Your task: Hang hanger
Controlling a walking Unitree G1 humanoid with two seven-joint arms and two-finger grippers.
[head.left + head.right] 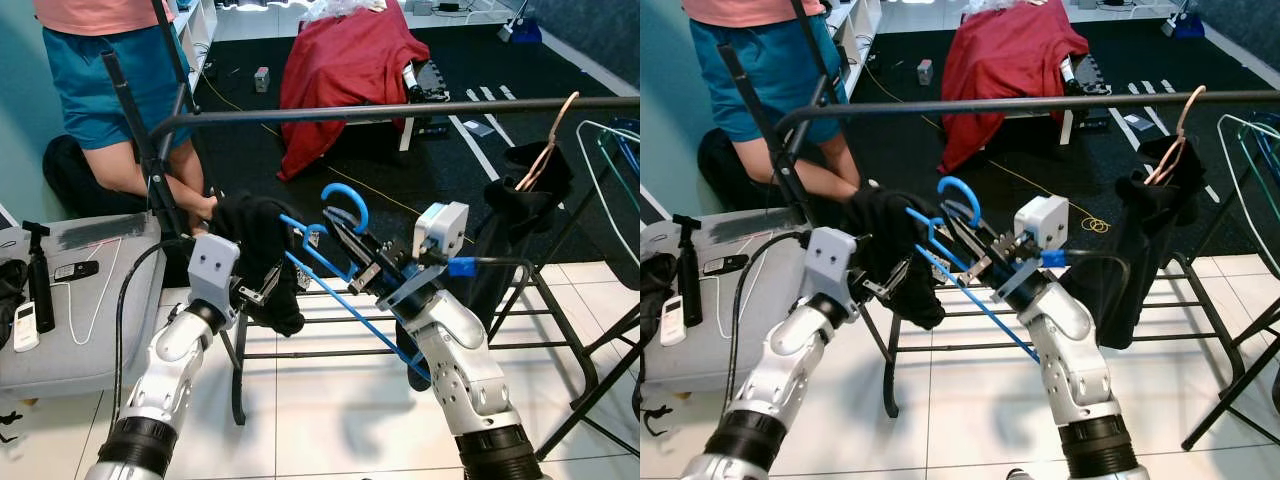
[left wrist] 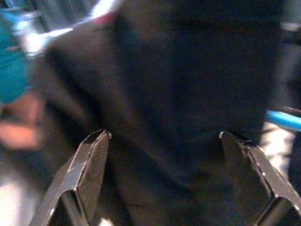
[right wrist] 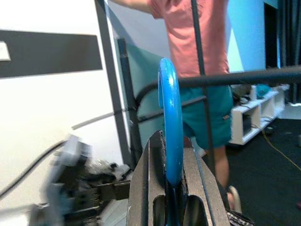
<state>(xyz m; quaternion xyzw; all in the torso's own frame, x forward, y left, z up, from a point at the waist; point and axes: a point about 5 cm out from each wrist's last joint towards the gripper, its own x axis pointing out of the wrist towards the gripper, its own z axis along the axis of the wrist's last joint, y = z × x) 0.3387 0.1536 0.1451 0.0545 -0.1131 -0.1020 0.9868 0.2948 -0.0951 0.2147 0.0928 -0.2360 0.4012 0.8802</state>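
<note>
1. Hanger (image 1: 335, 262) time: the blue hanger sits in the middle of the head view, just under the long dark rail (image 1: 400, 111) that runs across the top.
2. My right gripper (image 1: 340, 232) is pressed together on the neck of the hanger, right below its curved hook (image 3: 169, 113). The hook points up.
3. A black cloth (image 1: 262, 255) hangs on the hanger, left of the middle. It looks soft and floppy, so I think it will swing and pull to one side.
4. My left gripper (image 2: 164, 155) is spread wide, with the black cloth between its fingers (image 2: 89, 165). It is not pinching it.
5. The hanger looks thin, stiff and light. Holding the neck seems best to me, because then the hook stays free.
6. The hook is not on the rail yet.
7. A person (image 1: 115, 70) stands at the upper left, close behind the rack.
</note>
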